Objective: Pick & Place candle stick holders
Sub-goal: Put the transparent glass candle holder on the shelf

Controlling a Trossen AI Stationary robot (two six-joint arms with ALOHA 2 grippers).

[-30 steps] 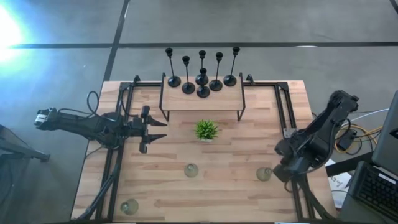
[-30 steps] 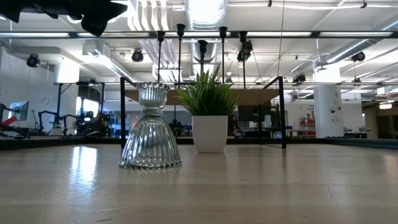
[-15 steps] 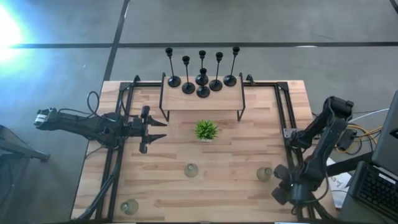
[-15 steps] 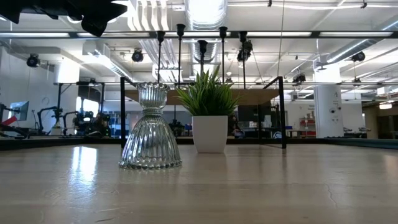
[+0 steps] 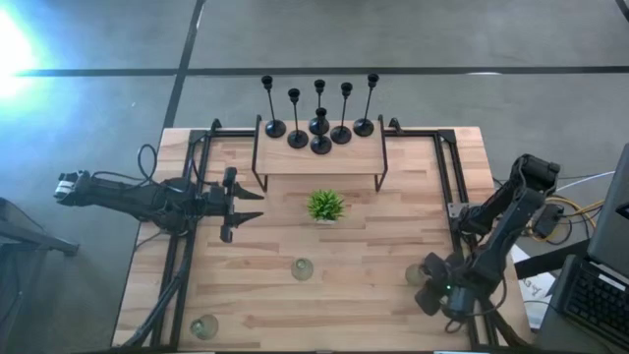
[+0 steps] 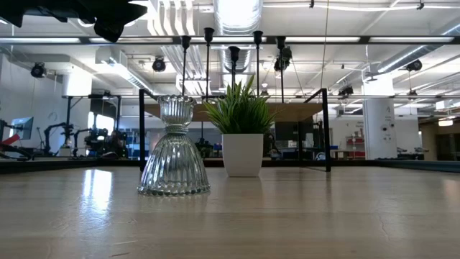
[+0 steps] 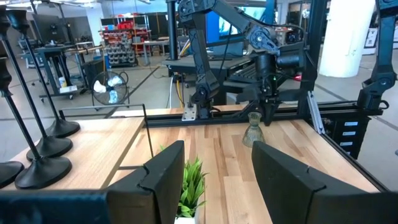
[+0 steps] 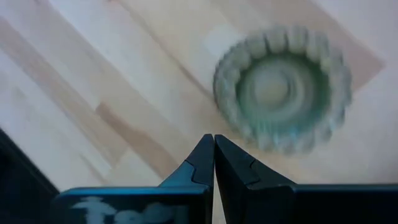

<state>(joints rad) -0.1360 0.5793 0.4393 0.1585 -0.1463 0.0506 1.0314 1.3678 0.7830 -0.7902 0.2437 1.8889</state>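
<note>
The place was a robotics lab set in a large industrial hall. The ceiling in the low view was open, with exposed ducts, pipes and long strip lights. Beyond the wooden bench, the left wrist view showed other black-framed workstations with robot arms, a floor fan, and shelves of parts. The floor under the rig was bare grey concrete.
</note>
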